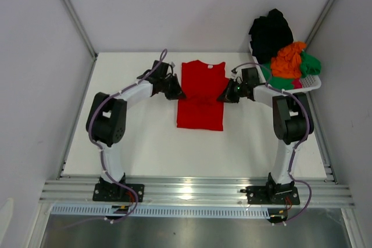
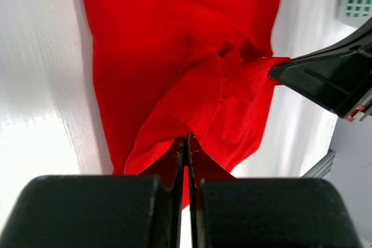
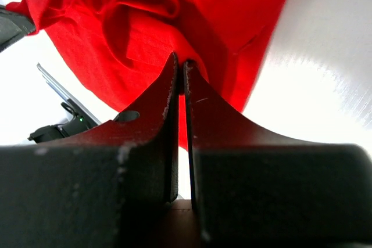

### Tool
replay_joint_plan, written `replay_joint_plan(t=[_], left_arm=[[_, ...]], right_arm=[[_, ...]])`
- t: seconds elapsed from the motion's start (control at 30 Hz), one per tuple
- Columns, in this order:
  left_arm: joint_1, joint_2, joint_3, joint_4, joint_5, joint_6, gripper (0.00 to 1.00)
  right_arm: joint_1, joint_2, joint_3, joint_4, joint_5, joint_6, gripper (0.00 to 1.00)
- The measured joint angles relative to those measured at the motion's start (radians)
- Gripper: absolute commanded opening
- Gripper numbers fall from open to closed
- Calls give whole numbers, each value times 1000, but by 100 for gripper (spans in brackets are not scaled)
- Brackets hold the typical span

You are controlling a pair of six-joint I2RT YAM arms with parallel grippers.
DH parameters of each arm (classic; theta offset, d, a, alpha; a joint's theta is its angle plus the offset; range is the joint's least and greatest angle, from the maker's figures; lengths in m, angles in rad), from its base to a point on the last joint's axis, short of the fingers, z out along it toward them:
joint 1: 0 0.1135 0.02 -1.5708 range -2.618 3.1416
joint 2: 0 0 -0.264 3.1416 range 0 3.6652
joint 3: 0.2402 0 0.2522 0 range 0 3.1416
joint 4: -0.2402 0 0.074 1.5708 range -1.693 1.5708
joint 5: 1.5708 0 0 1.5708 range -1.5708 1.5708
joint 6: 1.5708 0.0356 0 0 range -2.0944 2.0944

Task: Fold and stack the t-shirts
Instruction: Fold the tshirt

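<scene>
- Top view: a large bright red t-shirt of soft cloth (image 1: 200, 94) lies in the middle of the white worktop (image 1: 145, 137). Its collar is at 12 o'clock and its hem at 6 o'clock, and it looks like a narrow rectangle. The left claw (image 1: 176, 92) sits on its 9 o'clock edge and the right claw (image 1: 224, 97) on its 3 o'clock edge, both about mid-length.
- Top view, surroundings: at 2 o'clock from the red t-shirt, a white plastic lattice basket (image 1: 314, 83) holds a heap of clothes. In it are a black cloth shirt (image 1: 271, 33), a crumpled orange shirt (image 1: 289, 59), a green shirt (image 1: 310, 64) and a sliver of pink cloth (image 1: 297, 84). The basket is just beside the right forearm, so I judge that arm should avoid swinging outward.
- Left wrist view: the left claw's jaws are pressed together, with a ridge of red cloth pinched at their tips. The cloth between the two claws is wrinkled and slack. The right claw's tip bites the far edge at 3 o'clock.
- Right wrist view: the jaws are closed to a hairline gap, with red cloth caught at the tips and bunched beyond them.
- The step looks like a fold across the middle. To do it well, raise both claws together at the same height and draw them slightly apart so the slack goes taut. Then lay one half squarely over the other, edges aligned. An uneven lift would skew the crease.
</scene>
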Motion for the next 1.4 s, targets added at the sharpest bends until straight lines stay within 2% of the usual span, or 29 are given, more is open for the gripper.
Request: replay_joint_plan(t=[0.23, 0.3, 0.33, 0.37, 0.4, 0.43, 0.47, 0.57, 0.7, 0.8, 0.83, 0.87, 0.9, 0.93, 0.97, 1.0, 1.03, 1.2, 1.4], left_arm=[[14, 79, 48, -13, 10, 6, 1], [20, 88, 61, -14, 13, 10, 4], [24, 88, 66, -19, 16, 13, 19], [30, 88, 74, -24, 21, 24, 30], [36, 89, 90, -39, 29, 29, 47], [42, 89, 105, -47, 34, 40, 80], [49, 89, 127, -58, 40, 51, 98], [75, 86, 200, -81, 60, 69, 100], [102, 15, 227, -123, 68, 105, 98], [108, -115, 176, -121, 84, 113, 86], [105, -175, 132, -113, 91, 111, 69], [102, -251, 66, -90, 102, 108, 60], [97, -302, 18, -75, 112, 100, 50], [93, -356, -40, -53, 127, 93, 32], [90, -397, -94, -26, 146, 86, 25], [89, -418, -129, -8, 159, 80, 8], [85, -426, -166, 20, 180, 64, 1], [84, -305, -222, 110, 225, 23, 1], [84, -59, -162, 160, 264, -45, 1]], right_arm=[[0, 57, 9, -5, 0, 0, 0], [-1, 74, 24, -14, 1, -1, 8], [-2, 80, 34, -22, 1, -2, 17], [-3, 85, 45, -31, 0, -3, 41], [-4, 88, 57, -40, -3, 2, 49], [-6, 88, 71, -45, -9, -2, 54], [-7, 88, 87, -51, -20, -5, 62], [-8, 72, 130, -46, -49, -8, 67], [-8, -25, 145, -41, -90, -10, 66], [0, -123, 145, -42, -99, -36, 59], [8, -158, 142, -43, -95, -54, 56], [19, -192, 134, -40, -88, -73, 40], [34, -226, 116, -32, -78, -96, 33], [53, -257, 90, -29, -74, -108, 23], [72, -281, 61, -21, -68, -116, 7], [88, -295, 32, -15, -60, -126, 0], [106, -298, 5, -5, -55, -126, 0], [135, -206, -70, 11, 1, -111, 0], [135, 0, -4, 28, 59, -104, 0]])
